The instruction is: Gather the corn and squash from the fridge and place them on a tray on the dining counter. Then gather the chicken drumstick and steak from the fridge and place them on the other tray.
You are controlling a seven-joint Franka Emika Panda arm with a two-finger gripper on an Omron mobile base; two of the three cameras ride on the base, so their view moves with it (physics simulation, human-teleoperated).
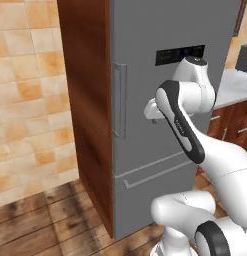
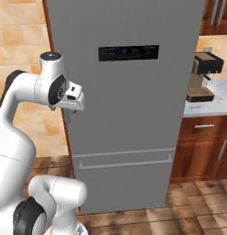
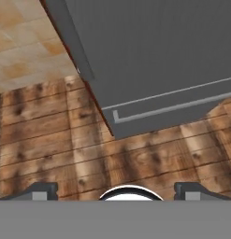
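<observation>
The tall grey steel fridge [image 2: 128, 101] stands closed, corn and squash presumably inside. The hand [image 3: 115, 189], fingers spread and empty, hovers near its vertical handle [image 1: 119, 100] at nine o'clock, probably ready to pull.

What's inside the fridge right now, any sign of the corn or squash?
Nothing inside shows: the fridge has its upper door and lower drawer shut, so the contents are covered. The gripper hangs open over the wooden floor near the vertical handle.
</observation>
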